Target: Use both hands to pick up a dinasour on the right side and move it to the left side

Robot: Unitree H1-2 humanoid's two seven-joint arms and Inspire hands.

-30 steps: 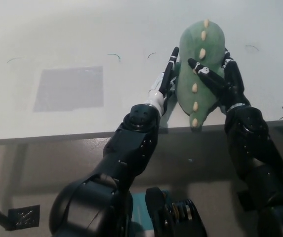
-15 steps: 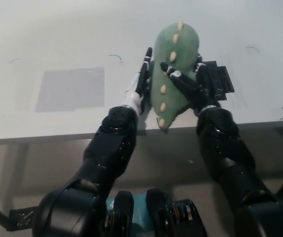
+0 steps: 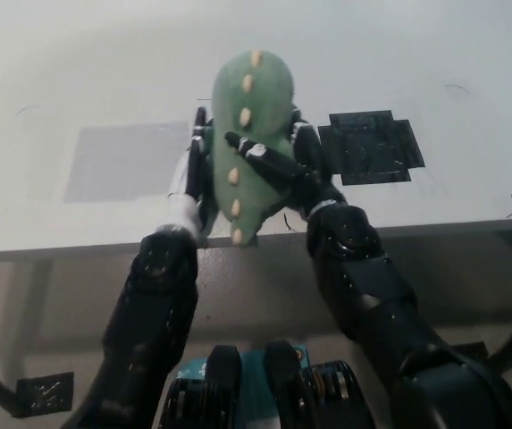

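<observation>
Dinosaur (image 3: 254,116) clasped between left hand (image 3: 193,174) and right hand (image 3: 287,165) fingers, between grey patch (image 3: 126,161) and black patch (image 3: 370,146)

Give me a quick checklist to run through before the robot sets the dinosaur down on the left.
1. Grip on both sides: left hand and right hand press the green dinosaur from either side. Ok.
2. Toy off the table: cannot tell from this steep view.
3. Toy at the goal: it is between the black square and the grey square, not yet over the grey one. Not ok.
4. Grey square free of objects: ok.
5. Toy's lower end near the table edge: it reaches the edge. Not ok.
</observation>
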